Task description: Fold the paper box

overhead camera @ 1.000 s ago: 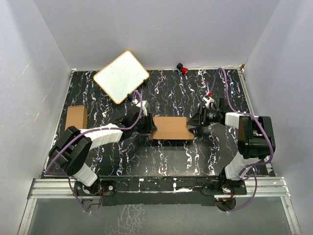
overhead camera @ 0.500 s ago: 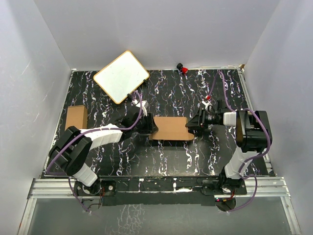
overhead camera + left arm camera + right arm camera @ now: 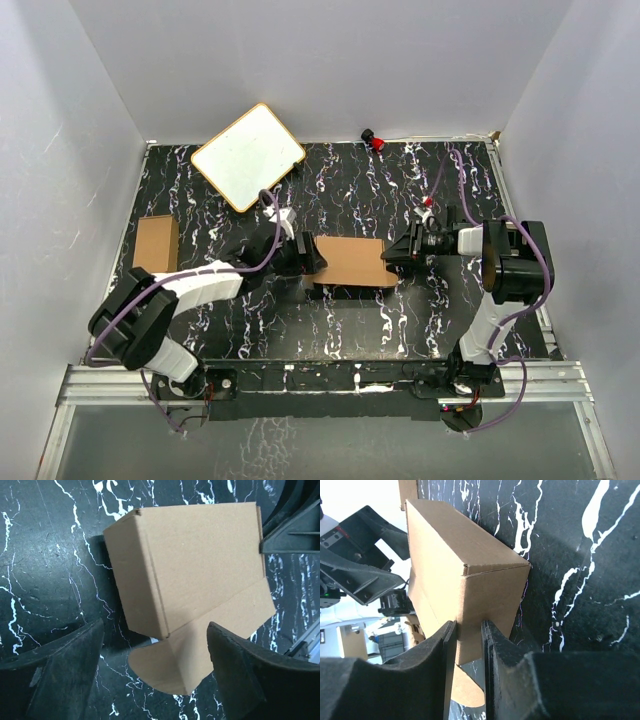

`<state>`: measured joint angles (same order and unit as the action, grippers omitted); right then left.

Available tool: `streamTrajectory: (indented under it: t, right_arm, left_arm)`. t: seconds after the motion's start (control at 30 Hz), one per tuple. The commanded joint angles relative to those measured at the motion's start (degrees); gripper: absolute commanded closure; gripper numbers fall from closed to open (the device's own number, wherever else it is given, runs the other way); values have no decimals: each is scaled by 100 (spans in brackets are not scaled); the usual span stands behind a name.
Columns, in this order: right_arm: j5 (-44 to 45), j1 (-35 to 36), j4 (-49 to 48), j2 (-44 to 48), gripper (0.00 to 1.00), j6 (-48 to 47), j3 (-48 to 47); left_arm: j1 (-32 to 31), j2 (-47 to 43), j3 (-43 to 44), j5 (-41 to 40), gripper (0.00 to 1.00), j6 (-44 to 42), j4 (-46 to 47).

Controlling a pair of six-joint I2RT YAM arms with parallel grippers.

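**Item 1. Landmark.** White rectangular board with a tan rim, lying askew on the black white-veined tabletop.

**Item 2. Paper box**. Plain brown cardboard, already raised into a small oblong carton. It lies flat, nearer the arm bases than the board and to its right, well apart from it. A long flap with a rounded tab juts from its near side, not yet tucked in.

**Item 3. Left gripper**. Nearer than the board, just right of its lower corner, at the box's left end. Its fingers are spread wide on either side of that end and touch nothing.

**Item 4. Right gripper**. Far right of the board, at the box's right end. Its fingers are drawn nearly together, and cardboard shows in the narrow slot between them. I cannot tell whether they truly clamp it.

**Item 5. Second small brown carton**. Below and left of the board, untouched.

**Item 6. Small red object**. Right of the board, at the table's back edge.

**Step in hand (judged).** The body looks formed, and closing the loose flap remains. The hold appears to be passing to the right side.

**Next move (judged).** One gripper should steady the carton while the other bends the flap over and slides the rounded tab into its slot. The push should be gentle, as the light box is likely to slide or buckle.
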<state>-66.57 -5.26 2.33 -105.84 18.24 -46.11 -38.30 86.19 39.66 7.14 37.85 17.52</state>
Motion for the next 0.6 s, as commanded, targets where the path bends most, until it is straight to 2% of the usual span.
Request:
streamTrajectory:
  t: [0.0,0.13,0.37,0.57]
  right_arm:
    - [197,-186,-146,-233,73,-57,-107]
    - [124,-265,-17,-333,74,-120,-166]
    - [60,-290,121,-384,75,-254,-223]
    - [37,-299,182,-426,75,-314,-257]
  left_arm:
    - [110,-528,-310,74,15,311,426]
    - [158,-649,-608,224,8,628,925]
    - [183,-401,-660,626,5,1101,1765]
    - [183,27,-520,767,5,1402,2005]
